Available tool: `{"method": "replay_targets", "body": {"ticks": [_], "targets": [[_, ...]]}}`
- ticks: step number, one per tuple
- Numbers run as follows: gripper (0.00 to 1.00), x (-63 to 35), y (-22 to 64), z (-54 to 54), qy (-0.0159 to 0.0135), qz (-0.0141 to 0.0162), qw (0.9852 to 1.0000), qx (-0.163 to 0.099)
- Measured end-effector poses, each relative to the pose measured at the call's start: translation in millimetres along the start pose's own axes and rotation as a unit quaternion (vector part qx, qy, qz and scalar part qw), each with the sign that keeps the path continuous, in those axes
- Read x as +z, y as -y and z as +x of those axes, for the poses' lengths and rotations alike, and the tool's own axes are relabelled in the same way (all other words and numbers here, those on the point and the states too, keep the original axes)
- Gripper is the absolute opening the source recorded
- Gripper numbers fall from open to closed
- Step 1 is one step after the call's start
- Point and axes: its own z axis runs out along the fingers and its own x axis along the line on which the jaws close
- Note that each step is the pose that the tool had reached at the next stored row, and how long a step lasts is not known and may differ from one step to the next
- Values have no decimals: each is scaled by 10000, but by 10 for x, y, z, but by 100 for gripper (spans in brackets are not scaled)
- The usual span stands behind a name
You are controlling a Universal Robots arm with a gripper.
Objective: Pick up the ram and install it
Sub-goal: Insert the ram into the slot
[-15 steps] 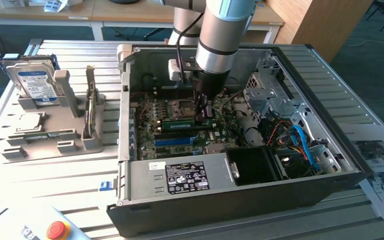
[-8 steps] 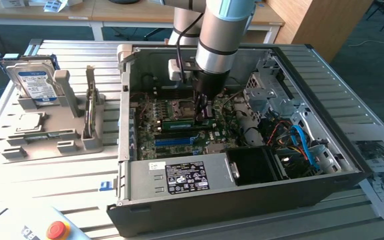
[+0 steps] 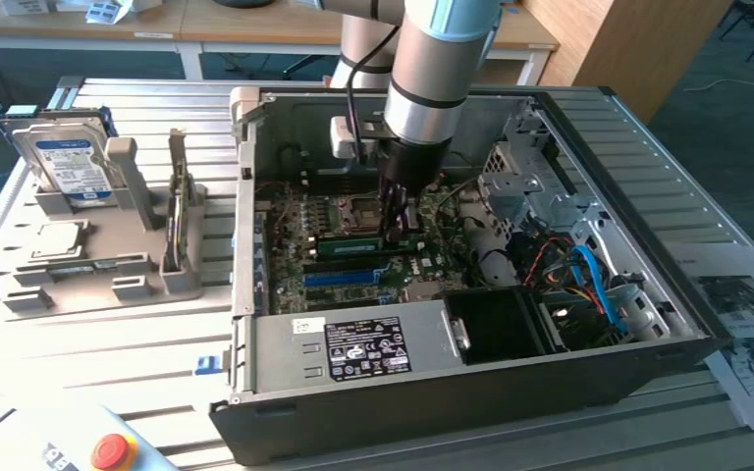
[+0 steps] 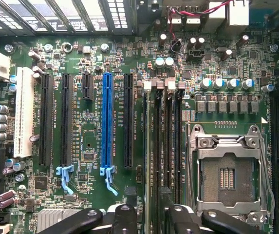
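Observation:
My gripper (image 3: 401, 221) reaches down into the open computer case (image 3: 691, 324), just over the motherboard (image 3: 338, 270). A long green stick, the ram (image 3: 350, 236), lies along a memory slot beside the processor socket (image 3: 361, 209), with its near end right under my fingers. In the wrist view my gripper (image 4: 150, 217) stands open. Its black fingers (image 4: 124, 217) are apart and touch nothing. The memory slots (image 4: 166, 136) run straight out from the gap between them, next to the open processor socket (image 4: 227, 173).
A grey fixture (image 3: 102, 265) at the exterior view's left holds a hard drive (image 3: 70, 167), a square chip (image 3: 56, 238) and a thin board on edge (image 3: 178, 201). Cables (image 3: 587, 275) and a drive cage (image 3: 528, 177) crowd the case's right side. A red button (image 3: 113, 451) sits near the front.

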Motion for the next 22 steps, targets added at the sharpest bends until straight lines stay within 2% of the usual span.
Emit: {"method": "replay_targets", "body": {"ticks": [12, 22], "targets": [[31, -10, -1, 1, 0, 0, 10000, 0], [31, -188, -11, 6, 0, 0, 10000, 1]]}}
